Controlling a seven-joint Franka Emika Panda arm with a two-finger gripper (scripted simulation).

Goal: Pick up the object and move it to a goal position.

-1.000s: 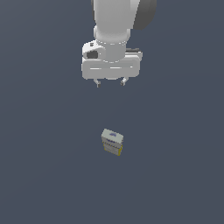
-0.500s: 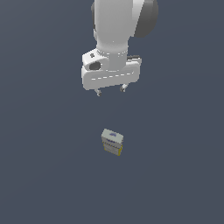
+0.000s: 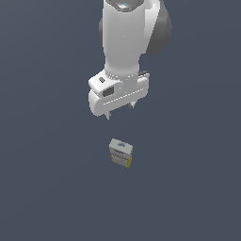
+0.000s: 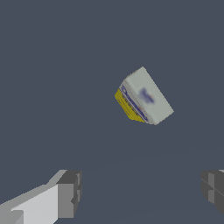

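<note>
The object (image 3: 121, 153) is a small grey-white carton with a yellow side and a bluish mark on its face, resting on the dark floor. In the wrist view the object (image 4: 143, 97) lies apart from both fingers. My gripper (image 3: 120, 111) hangs above and slightly behind it in the exterior view, well clear of it. The gripper (image 4: 142, 192) is open, its two fingertips (image 4: 70, 192) set wide with nothing between them. The white hand body hides most of the fingers in the exterior view.
A plain dark grey-blue surface (image 3: 52, 188) stretches all around the carton. The white arm (image 3: 124, 42) rises toward the top of the exterior view.
The hand has come down and nearer to the carton, and it has turned about its axis. The carton has not moved.
</note>
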